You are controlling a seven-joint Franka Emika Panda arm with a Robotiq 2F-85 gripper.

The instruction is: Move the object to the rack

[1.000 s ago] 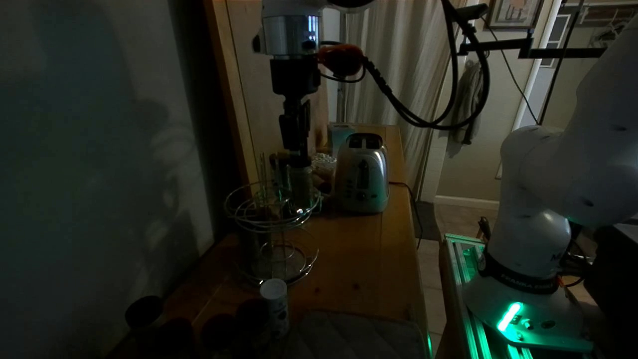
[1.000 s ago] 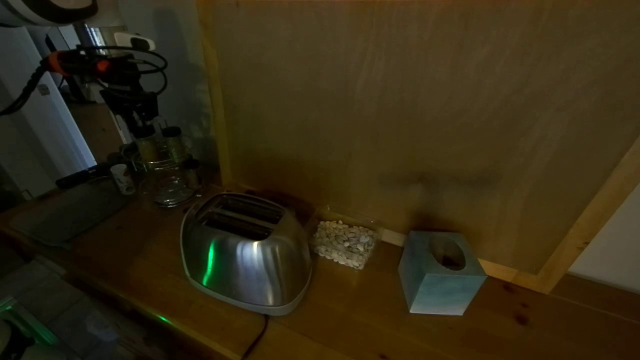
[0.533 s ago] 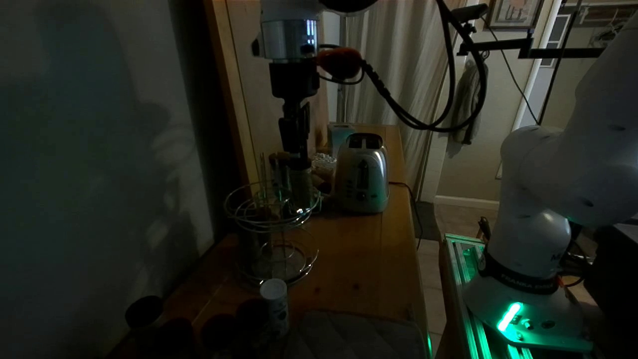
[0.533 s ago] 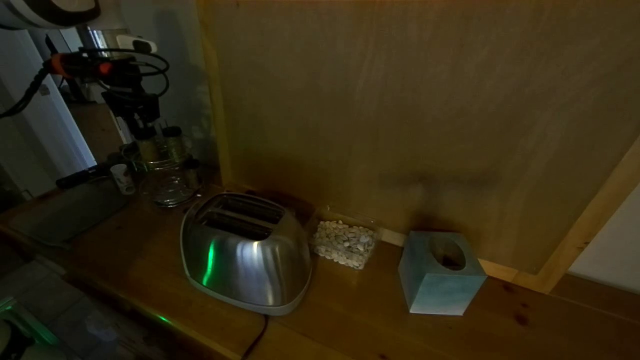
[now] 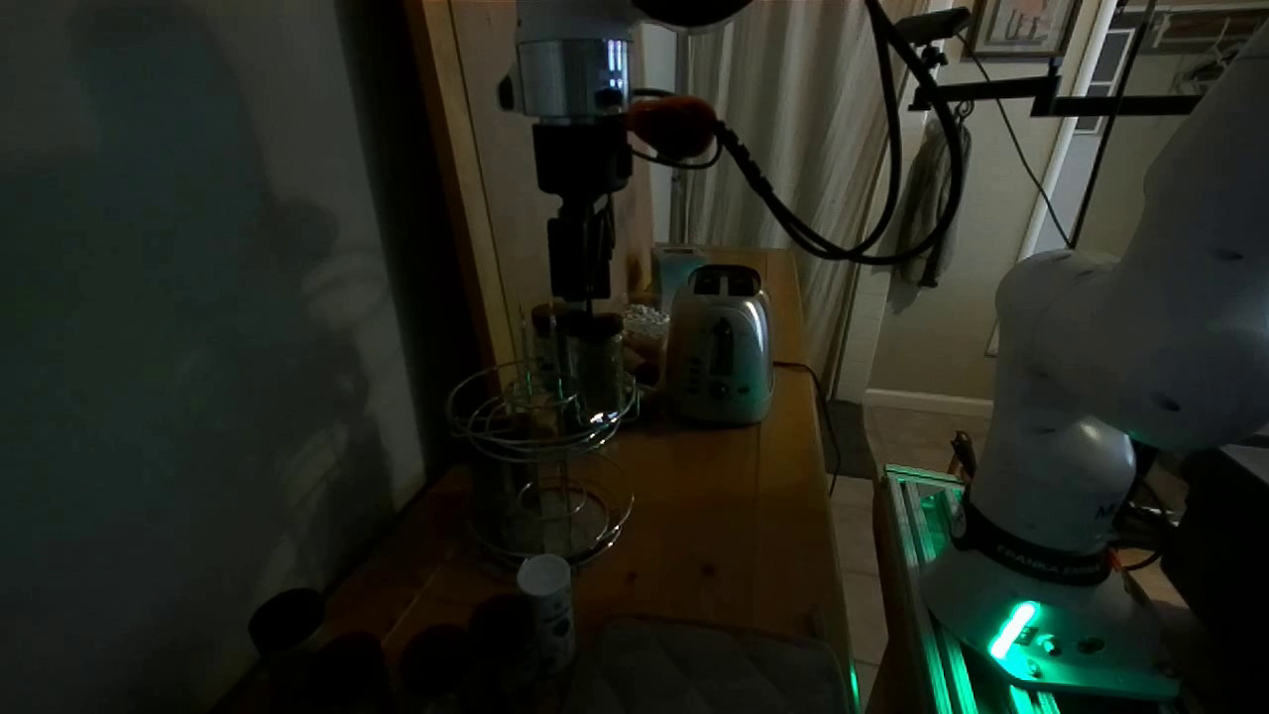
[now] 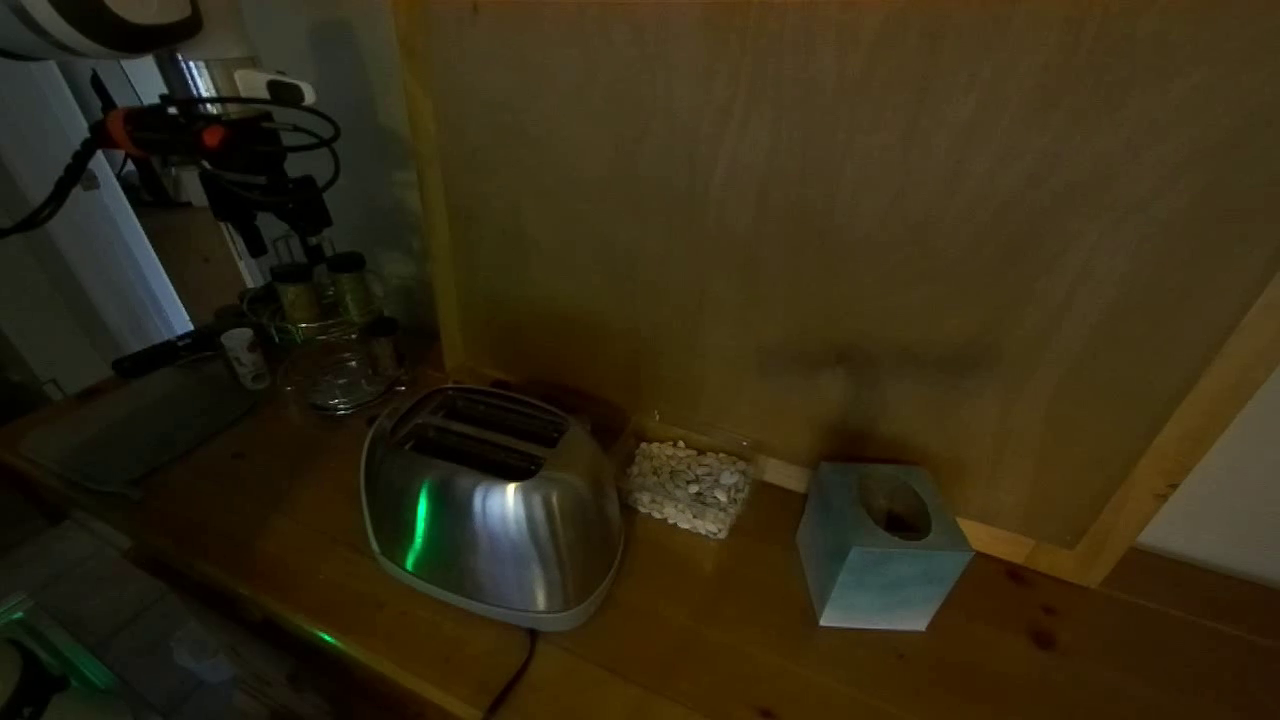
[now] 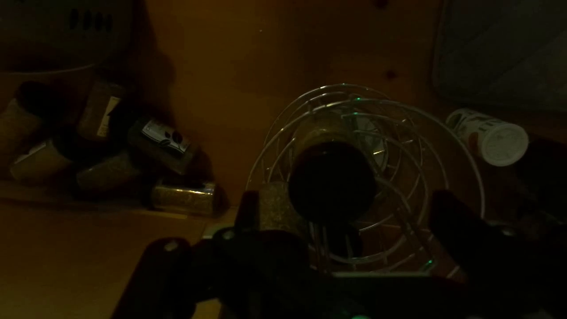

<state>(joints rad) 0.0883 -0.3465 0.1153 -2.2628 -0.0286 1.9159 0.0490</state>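
Dim wooden counter; in an exterior view I see the jar upright in the top of the wire rack; in an exterior view my gripper hangs over it, fingers apart; in the wrist view the jar's dark lid shows between them.

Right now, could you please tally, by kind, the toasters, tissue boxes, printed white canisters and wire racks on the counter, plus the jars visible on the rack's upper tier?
Two-slot toaster: 1
Tissue box: 1
Printed white canister: 1
Wire rack: 1
Upper-tier dark-lidded jars: 2
Total: 6
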